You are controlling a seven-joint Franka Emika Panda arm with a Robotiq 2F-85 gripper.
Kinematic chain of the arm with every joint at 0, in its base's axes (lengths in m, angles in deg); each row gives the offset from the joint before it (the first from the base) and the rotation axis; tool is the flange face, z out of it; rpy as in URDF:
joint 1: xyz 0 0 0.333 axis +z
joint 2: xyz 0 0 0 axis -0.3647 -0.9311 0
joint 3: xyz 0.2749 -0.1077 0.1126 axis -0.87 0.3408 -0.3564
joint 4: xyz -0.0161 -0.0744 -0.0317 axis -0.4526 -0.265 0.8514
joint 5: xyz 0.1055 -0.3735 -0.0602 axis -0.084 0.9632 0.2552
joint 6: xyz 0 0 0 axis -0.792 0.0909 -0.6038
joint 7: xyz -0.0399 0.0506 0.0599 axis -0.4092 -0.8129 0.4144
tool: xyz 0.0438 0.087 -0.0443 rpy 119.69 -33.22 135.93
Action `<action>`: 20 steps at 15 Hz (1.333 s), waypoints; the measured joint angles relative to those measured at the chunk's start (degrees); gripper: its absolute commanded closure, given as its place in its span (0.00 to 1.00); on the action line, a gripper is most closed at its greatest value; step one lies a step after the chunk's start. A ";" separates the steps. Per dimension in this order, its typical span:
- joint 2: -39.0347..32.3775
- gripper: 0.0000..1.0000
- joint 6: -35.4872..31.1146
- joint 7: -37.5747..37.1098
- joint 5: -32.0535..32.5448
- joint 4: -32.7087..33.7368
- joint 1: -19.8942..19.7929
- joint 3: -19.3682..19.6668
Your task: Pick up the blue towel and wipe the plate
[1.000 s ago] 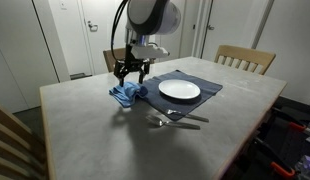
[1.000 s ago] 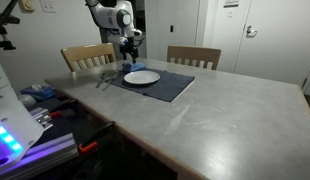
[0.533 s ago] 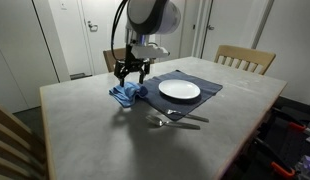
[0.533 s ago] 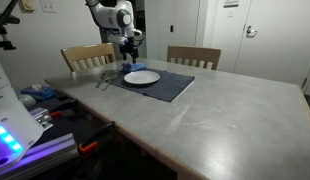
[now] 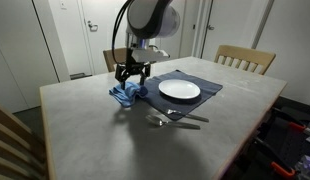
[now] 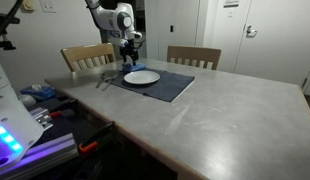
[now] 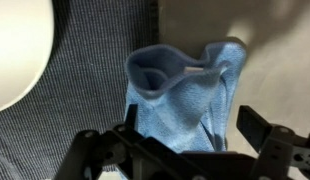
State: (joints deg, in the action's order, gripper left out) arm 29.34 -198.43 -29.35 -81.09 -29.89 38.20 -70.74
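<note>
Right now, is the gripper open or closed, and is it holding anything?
Gripper: open, jaws spread wide over the blue towel, holding nothing.

Light: soft, even, indoor | Shadows: faint under plate (image 5: pixel 179 91) and cutlery (image 5: pixel 180 120) | Glare: purple-blue LED glow (image 6: pixel 10 140) in corner of an exterior view | Wrist view: low-resolution, gripper (image 7: pixel 190 135) blurred up close

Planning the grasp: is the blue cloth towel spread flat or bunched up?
Bunched up: the blue cloth towel stands in raised folds around a hollow pocket, not lying flat.
</note>
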 measured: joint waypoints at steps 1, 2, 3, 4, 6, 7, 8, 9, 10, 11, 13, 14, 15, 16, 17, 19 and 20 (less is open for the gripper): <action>-0.34 0.00 0.00 0.00 0.00 0.17 0.04 0.03; -0.62 0.00 0.00 0.00 0.00 0.35 0.07 0.04; -0.90 0.00 0.00 0.00 0.00 0.58 0.08 0.04; -1.21 0.00 0.00 0.00 0.00 0.84 0.10 0.06; -1.51 0.16 0.00 0.00 0.00 1.11 0.11 0.10; -1.51 0.30 0.00 0.00 0.00 1.16 0.11 0.13; -1.51 0.33 0.00 -0.01 0.00 1.22 0.12 0.15; -1.51 0.40 0.00 -0.01 0.00 1.29 0.12 0.18; -1.51 0.48 0.00 -0.01 0.00 1.34 0.12 0.20; -1.51 0.54 0.00 -0.01 0.00 1.37 0.12 0.21; -1.51 0.69 0.00 -0.02 0.00 1.40 0.12 0.22; -1.51 0.76 0.00 -0.02 0.00 1.40 0.13 0.22; -1.51 0.83 0.00 -0.02 0.00 1.41 0.13 0.22; -1.51 0.90 0.00 -0.02 0.00 1.42 0.13 0.22; -1.51 0.98 0.00 -0.02 0.00 1.42 0.13 0.23; -1.51 1.00 0.04 -0.01 0.00 1.54 0.14 0.24; -1.50 1.00 0.06 -0.01 0.00 1.70 0.15 0.25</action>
State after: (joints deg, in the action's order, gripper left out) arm 27.84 -198.37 -29.36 -81.08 -28.20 38.35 -70.49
